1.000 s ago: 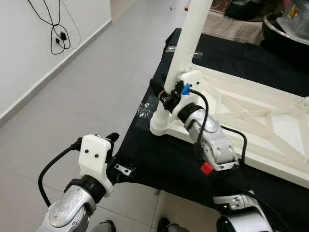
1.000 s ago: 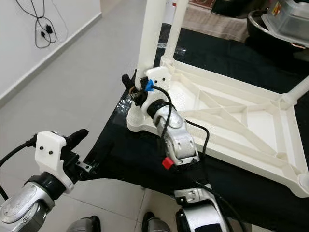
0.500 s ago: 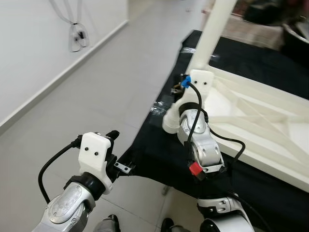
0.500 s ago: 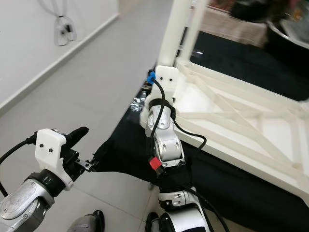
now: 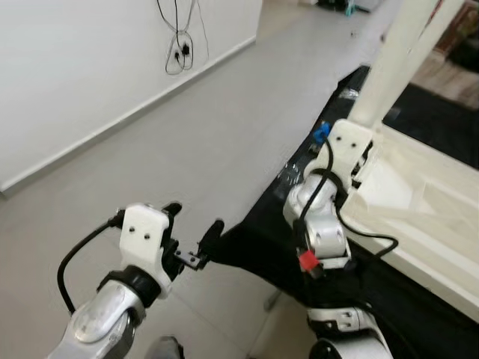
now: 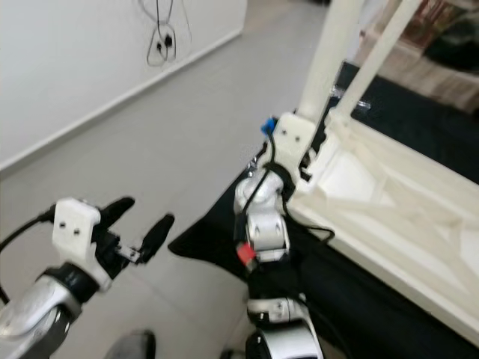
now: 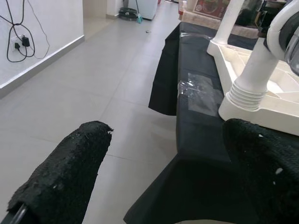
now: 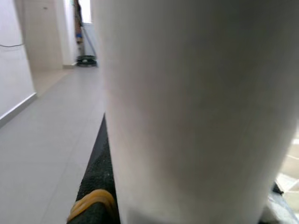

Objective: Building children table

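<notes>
A white children's table [image 5: 419,196] lies upside down on a black cloth [image 5: 251,247], its ribbed underside facing up. One white leg [image 5: 395,69] rises from the near left corner, and a second leg [image 6: 380,56] stands behind it. My right gripper [image 5: 365,153] is at that corner leg, low down, shut around it; the white wrist mount [image 5: 347,140] covers most of the fingers. In the right wrist view the leg [image 8: 196,107] stands close beside one black finger [image 8: 96,196]. My left gripper [image 5: 196,217] hovers open over the floor, left of the cloth, holding nothing.
Grey tiled floor [image 5: 187,142] stretches to the left as far as a white wall [image 5: 75,75] with a dangling black cable [image 5: 181,37]. A patch of clear tape [image 7: 201,91] sits on the cloth near the ribbed foot of the leg [image 7: 250,95].
The whole view has swung, so the table now sits further right and more floor and wall show. My right gripper stays on the leg. The left arm keeps its pose.
</notes>
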`<state>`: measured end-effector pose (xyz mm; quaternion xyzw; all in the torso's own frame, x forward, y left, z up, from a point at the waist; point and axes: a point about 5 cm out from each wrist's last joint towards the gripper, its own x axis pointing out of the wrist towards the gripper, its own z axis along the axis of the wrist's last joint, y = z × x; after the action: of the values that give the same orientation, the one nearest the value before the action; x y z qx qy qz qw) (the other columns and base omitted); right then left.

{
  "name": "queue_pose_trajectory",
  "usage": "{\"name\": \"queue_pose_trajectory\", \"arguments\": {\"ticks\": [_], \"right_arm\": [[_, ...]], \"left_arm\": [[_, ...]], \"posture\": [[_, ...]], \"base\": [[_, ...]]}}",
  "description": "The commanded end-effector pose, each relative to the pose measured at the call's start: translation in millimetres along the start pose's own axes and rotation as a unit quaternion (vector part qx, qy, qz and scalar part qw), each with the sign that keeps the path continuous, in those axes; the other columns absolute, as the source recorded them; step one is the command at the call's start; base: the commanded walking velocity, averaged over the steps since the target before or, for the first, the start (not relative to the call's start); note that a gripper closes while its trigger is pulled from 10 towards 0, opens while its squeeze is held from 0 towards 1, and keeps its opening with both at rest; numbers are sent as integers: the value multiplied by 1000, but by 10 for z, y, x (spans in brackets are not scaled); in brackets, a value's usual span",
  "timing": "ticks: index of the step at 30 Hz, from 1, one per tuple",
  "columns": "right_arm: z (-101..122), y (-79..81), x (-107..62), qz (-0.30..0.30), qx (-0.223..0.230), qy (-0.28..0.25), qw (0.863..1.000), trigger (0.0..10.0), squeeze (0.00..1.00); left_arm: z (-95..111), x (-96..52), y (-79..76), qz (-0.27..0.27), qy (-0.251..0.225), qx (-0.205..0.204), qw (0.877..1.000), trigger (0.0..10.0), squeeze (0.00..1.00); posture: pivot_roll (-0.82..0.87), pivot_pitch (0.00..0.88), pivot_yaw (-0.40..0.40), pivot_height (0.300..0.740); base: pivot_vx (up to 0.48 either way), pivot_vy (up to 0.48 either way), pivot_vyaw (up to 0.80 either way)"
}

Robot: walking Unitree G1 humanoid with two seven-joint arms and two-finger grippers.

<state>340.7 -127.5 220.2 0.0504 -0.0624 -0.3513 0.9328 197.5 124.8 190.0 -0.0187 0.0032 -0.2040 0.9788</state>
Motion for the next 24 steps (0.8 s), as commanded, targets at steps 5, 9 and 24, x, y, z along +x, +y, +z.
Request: {"name": "queue_pose_trajectory", "arguments": {"ticks": [5, 9, 24], "right_arm": [[-232, 304, -233, 17, 49, 147, 988, 10000, 0], [145, 368, -78, 26, 99, 98, 990, 10000, 0], [966, 286, 129, 160, 168, -98, 968, 10000, 0]], "left_arm": [[-36, -4, -16, -5, 8, 3, 1000, 10000, 0], [-50, 11, -26, -7, 7, 2, 1000, 10000, 0], [-93, 94, 5, -12, 6, 2, 1000, 10000, 0]], "posture": [[162, 207, -109, 740], [165, 196, -106, 740], [162, 143, -92, 740]], "base": [[0, 0, 0], [0, 0, 0], [0, 0, 0]]}}
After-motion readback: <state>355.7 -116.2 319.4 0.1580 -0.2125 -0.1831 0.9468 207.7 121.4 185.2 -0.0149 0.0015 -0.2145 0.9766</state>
